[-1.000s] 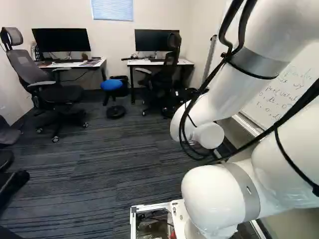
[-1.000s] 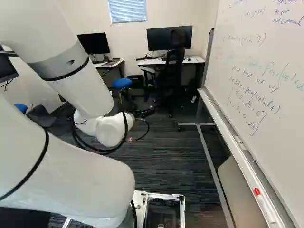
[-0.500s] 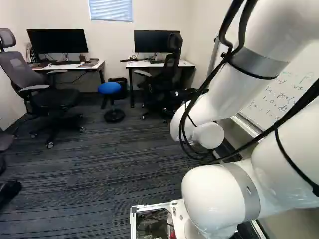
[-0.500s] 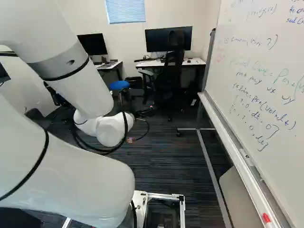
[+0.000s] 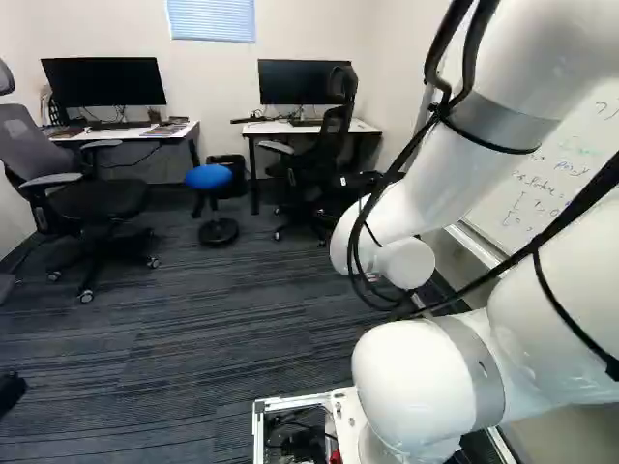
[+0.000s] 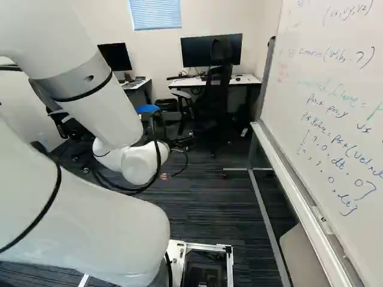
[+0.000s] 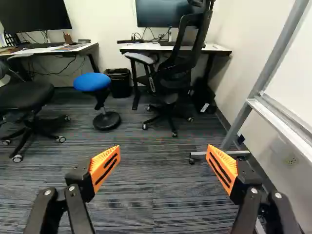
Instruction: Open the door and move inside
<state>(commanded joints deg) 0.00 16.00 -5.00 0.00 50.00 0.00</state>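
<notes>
Where the door is cannot be told from these views. The gripper [image 6: 183, 142] is held out ahead of the arm [image 6: 78, 215], near the centre of the right base view. In the wrist view the gripper [image 7: 164, 148] is seen spread wide, with striped carpet [image 7: 156, 178] shown past the gap between its orange pads [image 7: 99, 164].

At the right of the right base view a whiteboard [image 6: 329, 113] is covered partly with blue and green writing and is carried on a metal stand [image 6: 267, 218]. Near the upper left of the left base view a blue stool [image 5: 208, 177] is seen between a grey-backed chair [image 5: 97, 198] and a black chair [image 5: 332, 145]. Behind them, a left desk [image 5: 179, 130] and a right desk [image 5: 276, 128] are each topped by a monitor [image 5: 104, 89]. Above, a window blind [image 5: 211, 19] is set in the wall, at the top of the left base view
</notes>
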